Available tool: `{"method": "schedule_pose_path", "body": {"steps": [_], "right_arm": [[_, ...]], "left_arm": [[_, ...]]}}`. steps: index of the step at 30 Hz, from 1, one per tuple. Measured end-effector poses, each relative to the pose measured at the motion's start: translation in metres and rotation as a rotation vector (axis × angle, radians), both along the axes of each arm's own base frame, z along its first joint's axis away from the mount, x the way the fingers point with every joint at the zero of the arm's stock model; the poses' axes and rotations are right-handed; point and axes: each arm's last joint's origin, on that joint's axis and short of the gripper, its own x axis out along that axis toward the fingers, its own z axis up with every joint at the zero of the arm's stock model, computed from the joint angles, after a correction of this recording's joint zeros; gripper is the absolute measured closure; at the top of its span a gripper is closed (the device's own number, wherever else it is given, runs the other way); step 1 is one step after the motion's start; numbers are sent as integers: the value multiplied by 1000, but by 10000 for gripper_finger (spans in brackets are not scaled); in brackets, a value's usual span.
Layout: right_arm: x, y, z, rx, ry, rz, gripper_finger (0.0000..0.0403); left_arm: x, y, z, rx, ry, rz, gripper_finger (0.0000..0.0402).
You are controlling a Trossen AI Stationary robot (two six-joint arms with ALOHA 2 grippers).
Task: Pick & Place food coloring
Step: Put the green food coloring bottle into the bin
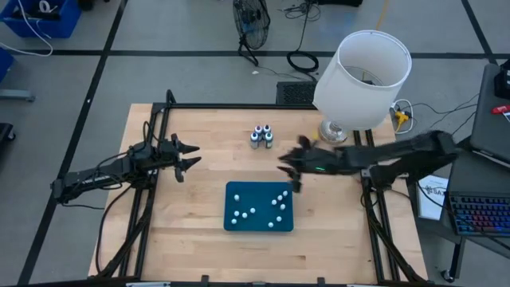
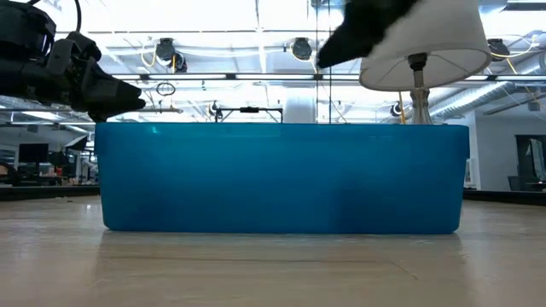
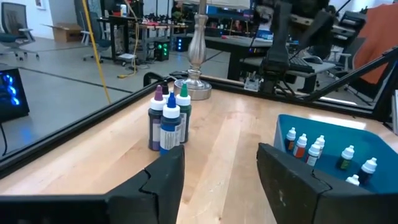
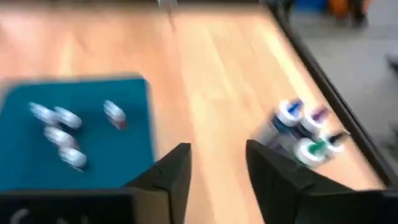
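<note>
Several food coloring bottles [image 1: 261, 135] with dark bodies and coloured tips stand upright in a tight cluster on the wooden table, at its far middle. They also show in the left wrist view [image 3: 168, 118] and in the right wrist view [image 4: 305, 134]. A teal tray [image 1: 239, 195] near the table's middle holds several small white-capped bottles [image 1: 279, 203]. My left gripper [image 1: 194, 157] is open and empty, left of the cluster and above the table. My right gripper [image 1: 287, 167] is open and empty, just right of the cluster and above the tray's far right corner.
A lamp with a white shade [image 1: 362, 80] stands on its metal base [image 1: 333, 130] at the table's far right, close behind my right arm. In the low view the tray's near wall [image 2: 281, 179] hides the cluster. Bare wood lies left of the tray.
</note>
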Motion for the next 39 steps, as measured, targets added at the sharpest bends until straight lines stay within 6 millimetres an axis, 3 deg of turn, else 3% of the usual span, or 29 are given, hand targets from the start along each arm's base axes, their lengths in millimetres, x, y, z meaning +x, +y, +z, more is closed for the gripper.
{"method": "schedule_pose_path", "body": {"steps": [5, 10, 16, 21, 29, 39], "right_arm": [[69, -38, 25, 24, 310, -135, 205], [96, -79, 30, 61, 419, -246, 163], [101, -122, 4, 199, 458, -315, 152], [107, -143, -20, 229, 481, -349, 157], [116, -154, -50, 246, 549, -368, 154], [119, -155, -58, 237, 567, -374, 160]], "left_arm": [[0, 0, 0, 0, -1, 0, 193], [0, 0, 0, 1, -2, 0, 197], [0, 0, 0, 1, -2, 0, 207], [0, 0, 0, 0, -2, 0, 210], [0, 0, 0, 0, -3, 0, 195], [0, 0, 0, 0, -3, 0, 202]]}}
